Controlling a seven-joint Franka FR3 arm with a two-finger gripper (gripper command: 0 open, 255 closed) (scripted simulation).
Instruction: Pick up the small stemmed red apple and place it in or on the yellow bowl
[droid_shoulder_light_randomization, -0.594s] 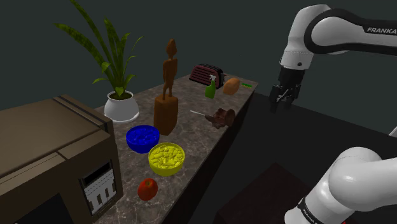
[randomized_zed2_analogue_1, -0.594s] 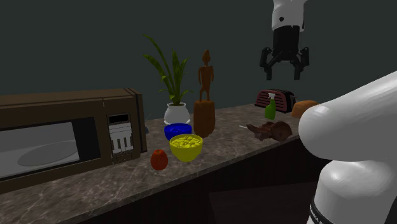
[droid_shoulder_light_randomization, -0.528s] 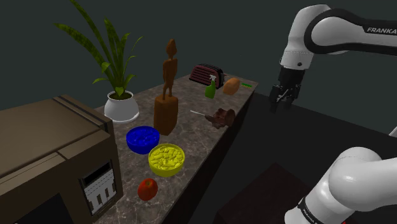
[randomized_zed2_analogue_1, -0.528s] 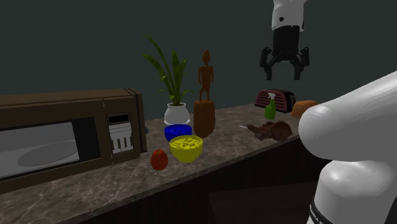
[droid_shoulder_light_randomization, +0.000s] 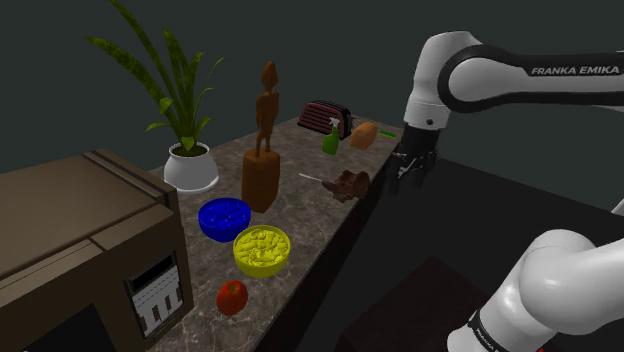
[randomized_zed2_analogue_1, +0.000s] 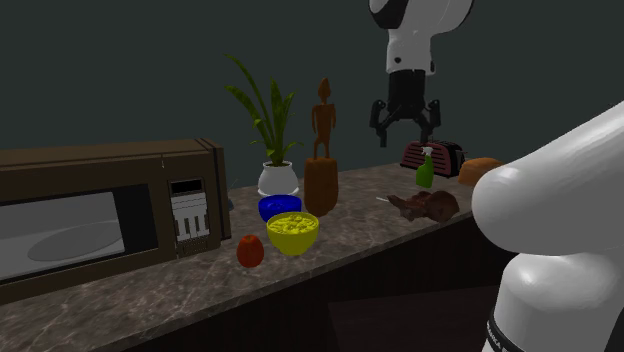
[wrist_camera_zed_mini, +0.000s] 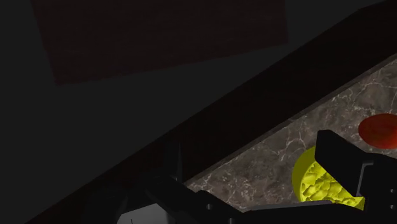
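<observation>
So the black gripper (randomized_zed2_analogue_1: 406, 130) is hanging in the air with its 2 fingers (randomized_zed2_analogue_1: 381, 136) spread apart and nothing between them, totally empty-handed. In the shoulder view it sits off the counter's (droid_shoulder_light_randomization: 312, 215) front edge, close to the brown lumpy thing (droid_shoulder_light_randomization: 350, 183) near the far end, and from the other side it looks well above the counter. The red apple (droid_shoulder_light_randomization: 232, 296) is on the counter just beside the yellow bowl (randomized_zed2_analogue_1: 293, 243), on the microwave (droid_shoulder_light_randomization: 70, 240) side of it; I can't make out a stem from here. The bowl's inside looks bumpy and yellow, and a blue bowl (droid_shoulder_light_randomization: 223, 218) sits right behind it. The gripper is well apart from both, though the wrist camera does catch the bowl and the apple past the fingers. Progress-wise I'd say 0 of the steps are done: it has to get over to the apple, come down, grab it, lift it and set it in the bowl. The only writing I can read is "FRANKA EMIKA" on the white arm (droid_shoulder_light_randomization: 575, 72); the microwave's keypad has nothing legible.
</observation>
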